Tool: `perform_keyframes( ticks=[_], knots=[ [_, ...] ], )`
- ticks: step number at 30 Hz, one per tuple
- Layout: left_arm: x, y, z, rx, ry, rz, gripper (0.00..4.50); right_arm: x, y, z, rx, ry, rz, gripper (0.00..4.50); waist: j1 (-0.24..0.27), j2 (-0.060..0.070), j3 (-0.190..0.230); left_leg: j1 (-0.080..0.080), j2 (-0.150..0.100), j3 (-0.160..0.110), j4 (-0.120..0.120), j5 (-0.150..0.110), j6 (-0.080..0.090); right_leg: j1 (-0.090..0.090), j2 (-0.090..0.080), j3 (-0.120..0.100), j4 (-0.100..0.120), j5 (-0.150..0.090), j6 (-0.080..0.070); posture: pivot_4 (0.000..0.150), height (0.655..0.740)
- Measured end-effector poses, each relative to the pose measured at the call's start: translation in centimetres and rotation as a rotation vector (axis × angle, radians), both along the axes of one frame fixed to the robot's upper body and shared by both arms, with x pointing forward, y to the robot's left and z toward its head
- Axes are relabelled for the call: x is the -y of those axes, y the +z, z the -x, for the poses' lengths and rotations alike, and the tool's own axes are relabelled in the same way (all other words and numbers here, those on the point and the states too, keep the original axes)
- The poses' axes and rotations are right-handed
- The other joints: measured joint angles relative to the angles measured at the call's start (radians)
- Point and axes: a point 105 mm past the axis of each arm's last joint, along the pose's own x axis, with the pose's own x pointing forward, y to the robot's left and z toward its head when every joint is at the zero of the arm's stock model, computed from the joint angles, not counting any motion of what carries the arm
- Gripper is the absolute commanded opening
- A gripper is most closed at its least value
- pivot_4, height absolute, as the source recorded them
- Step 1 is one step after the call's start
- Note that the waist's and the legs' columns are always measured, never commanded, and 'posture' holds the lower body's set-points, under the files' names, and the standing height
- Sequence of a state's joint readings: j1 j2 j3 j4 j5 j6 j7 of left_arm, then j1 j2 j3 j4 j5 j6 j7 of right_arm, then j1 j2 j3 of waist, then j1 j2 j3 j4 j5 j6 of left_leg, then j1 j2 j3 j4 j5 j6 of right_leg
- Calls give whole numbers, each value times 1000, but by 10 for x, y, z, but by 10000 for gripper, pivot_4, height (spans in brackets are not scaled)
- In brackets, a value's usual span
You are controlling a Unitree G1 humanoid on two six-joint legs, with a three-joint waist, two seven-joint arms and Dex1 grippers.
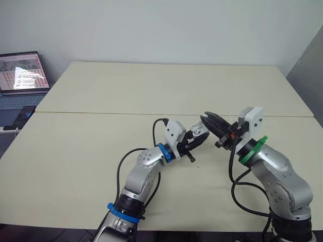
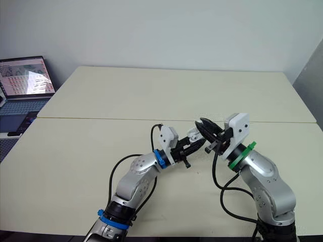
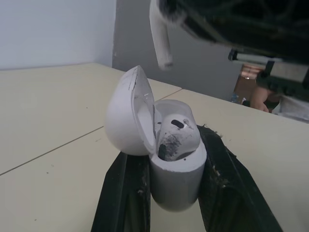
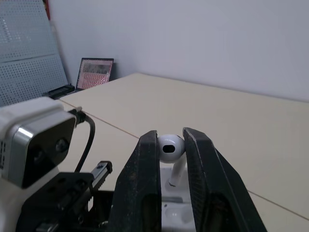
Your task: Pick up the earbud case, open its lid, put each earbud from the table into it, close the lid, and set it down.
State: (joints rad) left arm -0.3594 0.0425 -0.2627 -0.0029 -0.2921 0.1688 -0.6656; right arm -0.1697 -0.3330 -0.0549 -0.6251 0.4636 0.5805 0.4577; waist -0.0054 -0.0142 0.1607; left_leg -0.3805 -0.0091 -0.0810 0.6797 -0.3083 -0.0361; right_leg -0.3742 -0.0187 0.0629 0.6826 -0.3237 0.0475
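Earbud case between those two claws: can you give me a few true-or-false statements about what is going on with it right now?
1. The earbud case has its lid shut. False: the lid stands open.
2. One earbud already sits in the case. True.
3. The right gripper is empty. False: it is shut on the second earbud, held above the case.
4. The left gripper holds the case between its fingers. True.
5. An open laptop stands far off to the robot's left. True.
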Motion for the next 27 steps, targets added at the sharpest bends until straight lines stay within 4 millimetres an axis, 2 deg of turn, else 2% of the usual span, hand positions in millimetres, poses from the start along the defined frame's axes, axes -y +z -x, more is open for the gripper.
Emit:
perform_keyframes(
  ticks=[10,24,27],
  knots=[
    [-1,4,2,-10,-14,18,8219,2,-7,3,28,-10,40,3387,-2,0,0,0,0,0,0,0,0,0,0,0,0,0,0,1500,7400],
    [0,-3,8,-74,-56,20,8219,9,-25,6,72,-14,131,3387,-2,0,0,1,0,0,0,0,0,0,0,0,0,0,0,1500,7400],
    [-1,-5,8,-80,-54,17,8219,10,-28,7,84,-6,160,13828,-2,0,0,0,0,0,0,0,0,0,0,0,0,0,0,1500,7400]
  ],
)
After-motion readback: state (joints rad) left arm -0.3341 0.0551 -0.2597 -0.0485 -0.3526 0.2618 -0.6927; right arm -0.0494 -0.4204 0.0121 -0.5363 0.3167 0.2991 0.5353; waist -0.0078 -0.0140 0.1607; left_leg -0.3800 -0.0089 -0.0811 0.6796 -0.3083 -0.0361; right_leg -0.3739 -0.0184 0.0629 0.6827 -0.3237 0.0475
